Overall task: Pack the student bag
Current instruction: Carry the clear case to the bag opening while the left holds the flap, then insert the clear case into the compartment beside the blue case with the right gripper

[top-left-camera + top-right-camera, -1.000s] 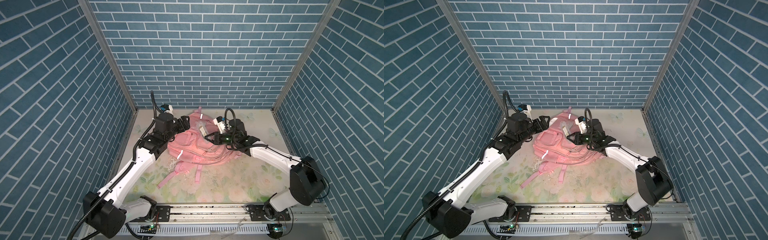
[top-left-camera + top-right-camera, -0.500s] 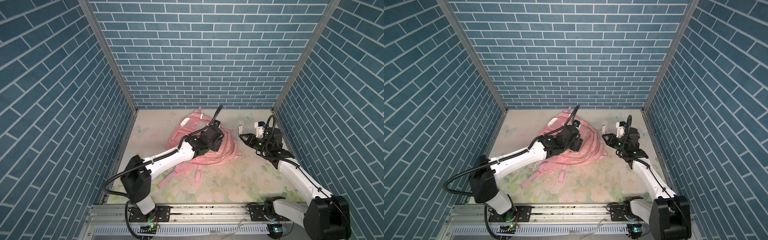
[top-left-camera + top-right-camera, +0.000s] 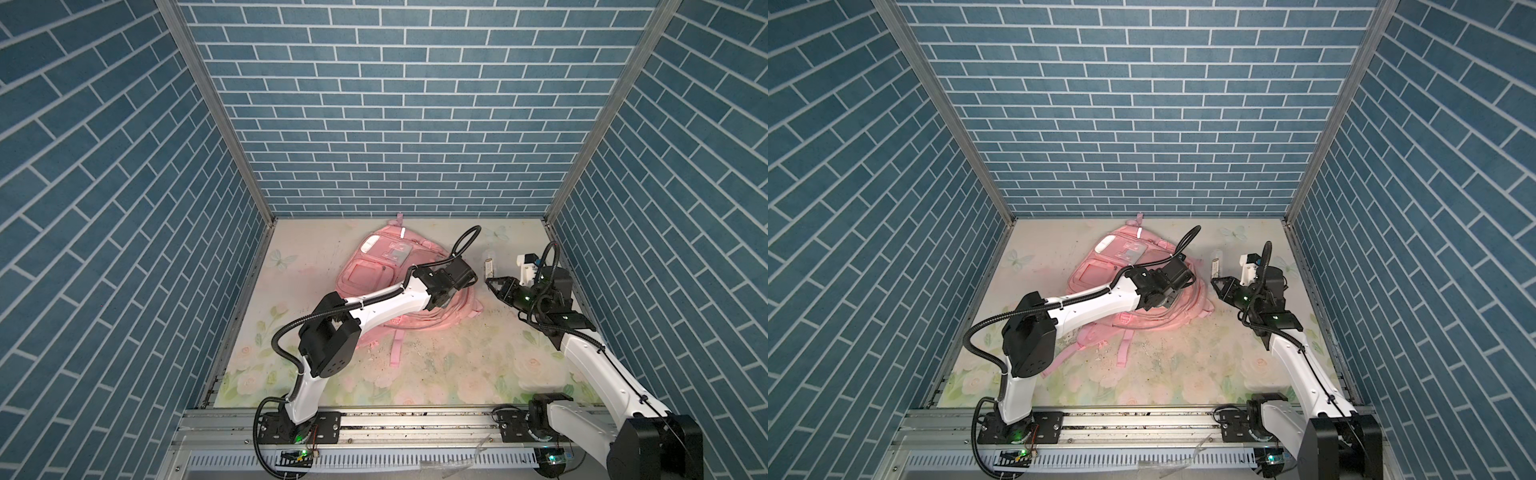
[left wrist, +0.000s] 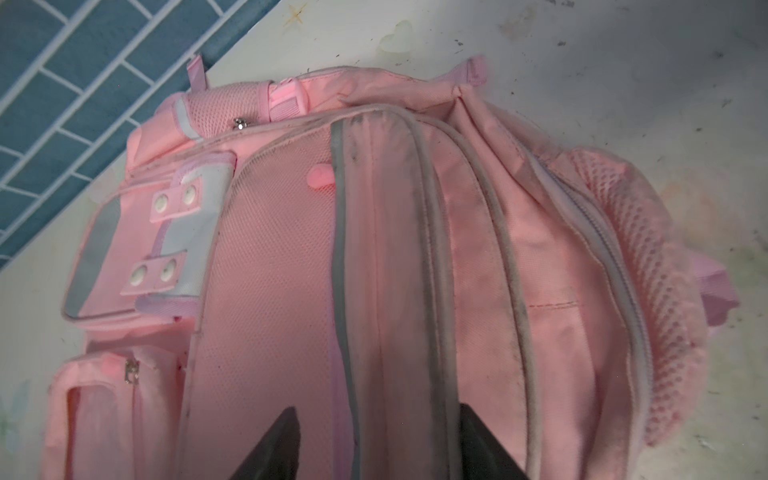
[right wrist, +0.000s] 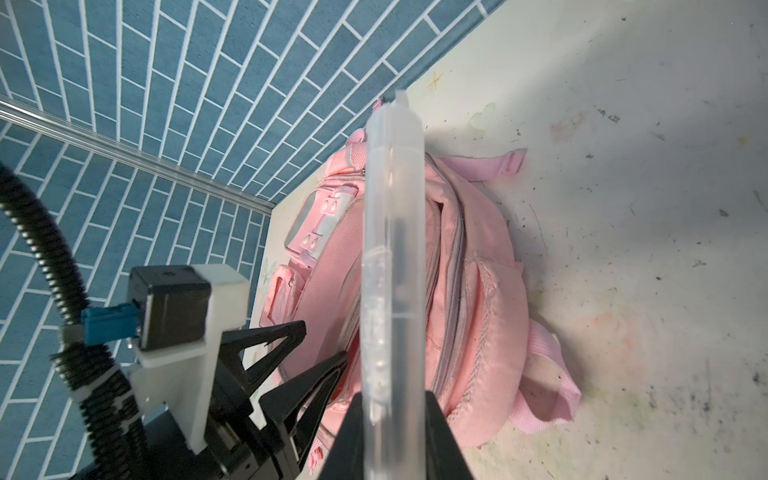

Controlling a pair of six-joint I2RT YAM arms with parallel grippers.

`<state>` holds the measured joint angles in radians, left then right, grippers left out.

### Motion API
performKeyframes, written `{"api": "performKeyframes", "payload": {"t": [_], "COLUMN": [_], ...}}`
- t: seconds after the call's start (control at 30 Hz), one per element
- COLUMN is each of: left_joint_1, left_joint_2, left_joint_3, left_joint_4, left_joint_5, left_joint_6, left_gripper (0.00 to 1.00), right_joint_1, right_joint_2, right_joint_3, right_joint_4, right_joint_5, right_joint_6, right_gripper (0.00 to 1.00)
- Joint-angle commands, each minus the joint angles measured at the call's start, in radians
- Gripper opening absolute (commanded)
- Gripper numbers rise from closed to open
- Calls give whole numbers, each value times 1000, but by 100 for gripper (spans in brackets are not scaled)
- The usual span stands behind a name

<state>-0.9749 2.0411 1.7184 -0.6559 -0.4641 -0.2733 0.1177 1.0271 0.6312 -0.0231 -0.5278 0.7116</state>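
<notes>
In both top views the pink student bag [image 3: 376, 266] lies flat at the far middle of the floral table [image 3: 436, 365]. My left arm [image 3: 386, 303] reaches across it. Just right of the bag, my right tool [image 3: 492, 283] holds a clear plastic case [image 3: 489, 266] upright.

Left wrist view: the left tool [image 4: 378, 449] is spread astride a grey-edged seam.

Right wrist view: the right tool is pinching the case. The zips look closed, so I judge nothing is packed yet.

A second ago both tools met over the bag; they have since parted.
</notes>
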Motion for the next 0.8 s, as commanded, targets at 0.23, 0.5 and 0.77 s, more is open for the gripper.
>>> {"api": "performKeyframes", "payload": {"t": [0.23,0.5,0.77], "left_joint_1": [61,74,69], "left_joint_2": [-3,-235,-276], "left_joint_3": [111,-121,-202], "left_joint_4": [-95,243,400], "left_joint_5": [67,259,349], "left_joint_6": [-121,-407,-526], "left_gripper": [0,0,0], "right_joint_1": [-4,124,255], "right_joint_2": [-19,48,160], "right_joint_3": [-31,-17,-21], "right_joint_4": [67,179,361], "right_joint_5": [-54,-1,85], "right_joint_6": [97,242,407], "right_gripper": [13,14,14]}}
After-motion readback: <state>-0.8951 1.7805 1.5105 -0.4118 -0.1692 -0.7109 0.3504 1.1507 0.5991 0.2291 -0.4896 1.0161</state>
